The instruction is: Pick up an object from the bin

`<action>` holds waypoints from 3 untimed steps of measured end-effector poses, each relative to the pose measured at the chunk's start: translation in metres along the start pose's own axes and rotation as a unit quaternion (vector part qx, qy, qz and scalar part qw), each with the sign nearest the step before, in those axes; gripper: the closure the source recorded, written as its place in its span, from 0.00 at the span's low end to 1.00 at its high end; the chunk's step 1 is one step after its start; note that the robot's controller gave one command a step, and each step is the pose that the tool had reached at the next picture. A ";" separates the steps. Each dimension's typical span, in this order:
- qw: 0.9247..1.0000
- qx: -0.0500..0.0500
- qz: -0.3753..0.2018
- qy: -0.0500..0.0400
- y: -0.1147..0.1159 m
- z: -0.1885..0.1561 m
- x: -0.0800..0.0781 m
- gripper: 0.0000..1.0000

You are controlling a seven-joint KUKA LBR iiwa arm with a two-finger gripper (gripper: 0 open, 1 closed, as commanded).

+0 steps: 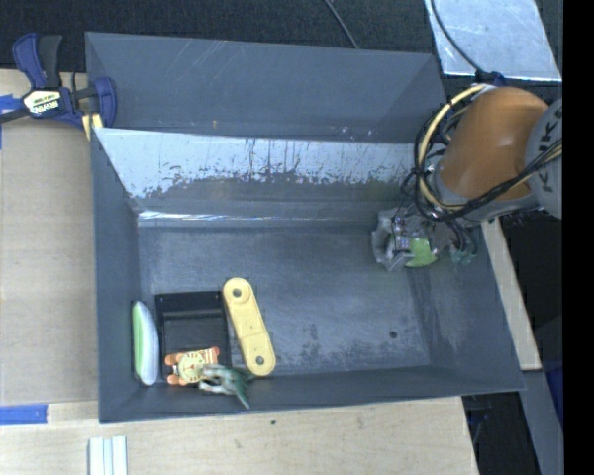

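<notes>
– Grey metal bin with sloped walls and a flat, scuffed floor: where is the arm in it?

– At the right end of the floor, toward the far wall. The two-finger gripper hangs low there under the rounded orange wrist cover, with cables looped round it.

– Does it hold anything?

– A small light-green lump sits right at the fingertips, and the fingers look clenched on it. I cannot tell whether the lump rests on the floor or is just clear of it.

– And the other things?

– All well apart, in the near left corner: a black rectangular box, a pale yellow flat plastic piece with a round end touching its right side, a white and green oblong case on its left, and a small orange striped toy beside a little green animal figure at the near wall.

– So which step is this, by your reckoning?

– The lift, I judge. The grasp seems made, and the lump has to come up out of the bin.

– How to do it well?

– Rise straight up, with no sideways drift, since the right wall slopes up close by and the cables hang near it. Hold the clamp firm, because the lump is small and seems caught near the tips, where it could slip or twist out. Nothing lies around it to snag, so a plain vertical pull should serve
</notes>
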State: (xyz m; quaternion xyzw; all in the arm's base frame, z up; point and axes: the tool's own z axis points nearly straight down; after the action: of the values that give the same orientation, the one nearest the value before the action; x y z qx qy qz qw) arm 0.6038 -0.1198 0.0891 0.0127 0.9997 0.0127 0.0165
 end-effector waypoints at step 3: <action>1.000 -0.013 0.007 0.004 -0.003 0.006 -0.011 1.00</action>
State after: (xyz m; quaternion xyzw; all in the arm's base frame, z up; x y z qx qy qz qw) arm 0.6153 -0.1228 0.0832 0.0194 0.9994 0.0255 0.0126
